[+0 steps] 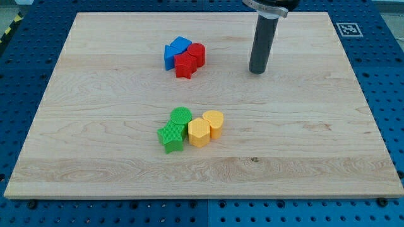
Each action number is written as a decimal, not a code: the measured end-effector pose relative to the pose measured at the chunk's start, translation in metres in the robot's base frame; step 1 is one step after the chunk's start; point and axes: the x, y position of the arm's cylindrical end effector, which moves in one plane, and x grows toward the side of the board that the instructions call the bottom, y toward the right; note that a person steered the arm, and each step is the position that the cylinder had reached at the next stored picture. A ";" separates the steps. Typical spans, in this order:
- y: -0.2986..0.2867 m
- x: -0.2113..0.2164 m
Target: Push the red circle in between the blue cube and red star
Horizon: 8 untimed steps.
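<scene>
The red circle (197, 53) sits in a tight cluster near the view's top centre. It touches the red star (185, 65) below-left of it. The blue cube (180, 46) lies at its upper left, with a second blue block (169, 57) on the cluster's left side. My tip (257, 71) rests on the board to the right of the cluster, about a hand's width from the red circle and touching no block.
A second cluster lies below the centre: a green circle (181, 116), a green star (171, 137), a yellow hexagon (199, 132) and a yellow heart-like block (214, 123). The wooden board (315, 157) ends on a blue perforated table. A marker tag (348, 29) sits at the top right.
</scene>
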 end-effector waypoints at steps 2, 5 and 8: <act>0.001 0.000; -0.071 -0.039; -0.133 -0.035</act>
